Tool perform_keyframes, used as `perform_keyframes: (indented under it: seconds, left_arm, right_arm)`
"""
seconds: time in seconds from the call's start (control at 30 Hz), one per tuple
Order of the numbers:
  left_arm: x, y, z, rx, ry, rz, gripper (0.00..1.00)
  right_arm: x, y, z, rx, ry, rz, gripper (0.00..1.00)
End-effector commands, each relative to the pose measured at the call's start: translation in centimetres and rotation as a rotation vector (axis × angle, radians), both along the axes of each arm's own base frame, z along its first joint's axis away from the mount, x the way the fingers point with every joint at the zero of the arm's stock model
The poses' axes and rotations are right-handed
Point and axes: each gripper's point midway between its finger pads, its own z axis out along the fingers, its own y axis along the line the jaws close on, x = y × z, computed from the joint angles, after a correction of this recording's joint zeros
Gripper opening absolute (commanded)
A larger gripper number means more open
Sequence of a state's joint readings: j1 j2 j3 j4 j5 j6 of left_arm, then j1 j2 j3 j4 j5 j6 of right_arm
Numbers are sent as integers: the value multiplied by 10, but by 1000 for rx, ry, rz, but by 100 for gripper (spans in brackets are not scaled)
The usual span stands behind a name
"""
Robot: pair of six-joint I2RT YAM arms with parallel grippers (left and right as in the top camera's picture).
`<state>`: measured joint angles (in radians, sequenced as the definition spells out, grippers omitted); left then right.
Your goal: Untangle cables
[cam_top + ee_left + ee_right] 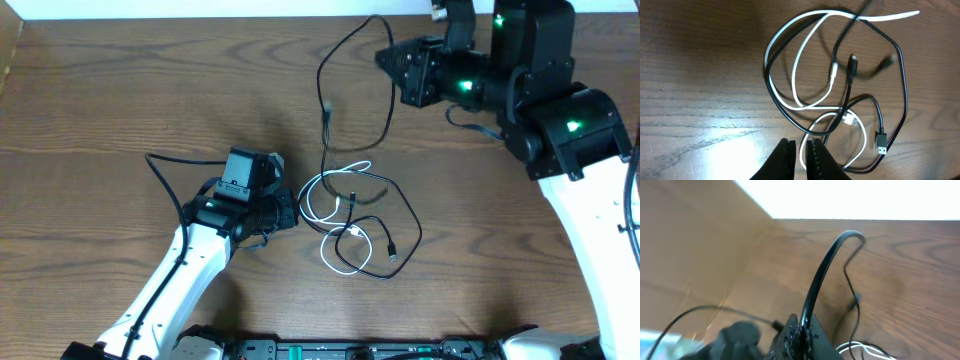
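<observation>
The cables lie as a black and white tangle [355, 225] on the wooden table. One black cable [322, 75] rises from it in a tall loop to my right gripper [385, 57] at the back right. In the right wrist view that gripper [802, 330] is shut on this black cable [825, 270], which arches up out of the jaws. My left gripper [293, 212] hovers just left of the tangle. Its jaws [802, 147] are nearly closed with nothing held. A white cable [795, 75] on the table shows through the thin gap.
A black USB plug [881, 142] lies at the tangle's right side. The left arm's own black wire [160, 170] loops over the table to the left. A cardboard wall [10, 50] borders the table's far left edge.
</observation>
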<state>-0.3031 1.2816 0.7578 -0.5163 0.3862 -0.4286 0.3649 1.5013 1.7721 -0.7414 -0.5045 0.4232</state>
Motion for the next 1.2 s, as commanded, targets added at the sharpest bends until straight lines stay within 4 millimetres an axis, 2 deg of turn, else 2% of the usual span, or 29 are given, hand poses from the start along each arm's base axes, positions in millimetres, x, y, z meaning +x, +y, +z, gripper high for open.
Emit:
perform_keyframes:
  seconds: [0.0, 0.13, 0.23, 0.33, 0.43, 0.53, 0.6, 0.7, 0.8, 0.87, 0.93, 1.0, 1.03, 1.17]
  left_arm:
    - [-6, 3, -7, 24, 22, -5, 13]
    - [-9, 4, -9, 29, 36, -6, 13]
    - [-9, 4, -9, 28, 35, -6, 13]
    - [-8, 4, -9, 31, 31, -13, 13]
    - [-7, 6, -9, 45, 20, -15, 13]
    - [-5, 9, -10, 59, 15, -9, 13]
    - [-5, 9, -10, 58, 14, -9, 14]
    - [-4, 9, -10, 62, 10, -7, 14]
    - [-3, 12, -11, 79, 5, -3, 14]
    - [-3, 12, -11, 79, 5, -3, 13]
    - [-3, 12, -11, 79, 5, -3, 14]
    - [-3, 12, -11, 79, 4, -3, 14]
    - [-3, 12, -11, 79, 4, -3, 14]
    - [-3, 12, -10, 78, 2, -3, 14]
  right_arm:
    - [31, -21, -18, -68, 31, -202, 1]
    - [44, -55, -29, -167, 28, -357, 1]
    - [47, -104, -42, -297, 60, -540, 1]
    - [39, -157, -49, -412, 121, -701, 1]
    - [28, -203, -42, -465, 164, -819, 1]
    - [15, -238, -21, -454, 176, -890, 1]
    - [8, -246, 1, -405, 149, -861, 1]
    - [-1, -244, 42, -295, 58, -788, 1]
    - [-16, -252, 83, -219, -42, -801, 1]
    - [-26, -261, 99, -213, -85, -841, 1]
    - [-33, -274, 104, -241, -96, -895, 1]
    - [-38, -290, 98, -286, -71, -967, 1]
    - [-42, -305, 90, -316, -29, -1034, 1]
    - [-50, -339, 64, -388, 95, -1174, 1]
